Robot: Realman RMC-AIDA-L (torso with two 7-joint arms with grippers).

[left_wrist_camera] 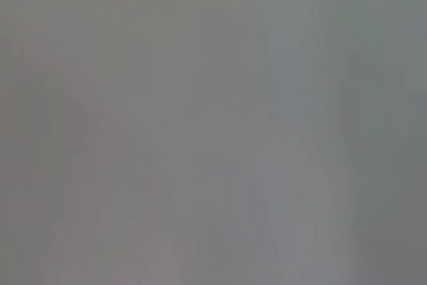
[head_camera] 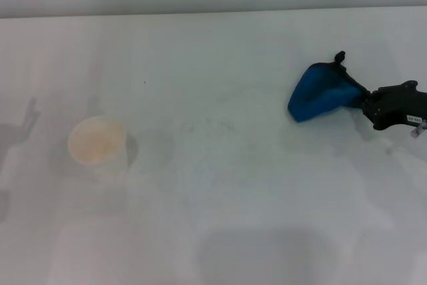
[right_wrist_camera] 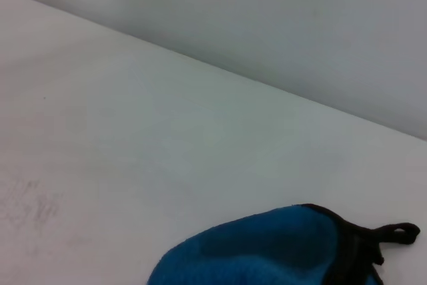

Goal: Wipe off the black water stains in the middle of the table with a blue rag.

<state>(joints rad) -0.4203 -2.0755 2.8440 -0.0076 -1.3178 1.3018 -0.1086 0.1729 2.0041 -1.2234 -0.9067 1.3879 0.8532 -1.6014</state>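
Observation:
The blue rag [head_camera: 320,91] with black edging and a small black loop is bunched at the right of the white table [head_camera: 220,45], its lower end resting on the surface. My right gripper [head_camera: 363,102] comes in from the right edge, shut on the rag's near end. The right wrist view shows the rag [right_wrist_camera: 267,248] and its loop [right_wrist_camera: 400,233] close up. No black water stains show as a dark blotch. Only faint grey streaks [head_camera: 210,126] mark the table's middle, also seen as faint streaks [right_wrist_camera: 30,208] from the right wrist. The left gripper is out of view.
A pale paper cup [head_camera: 99,145] stands upright at the left of the table. A tiny dark speck [head_camera: 144,83] lies behind the middle. The table's far edge [head_camera: 213,13] meets a grey wall. The left wrist view shows only a blank grey blur.

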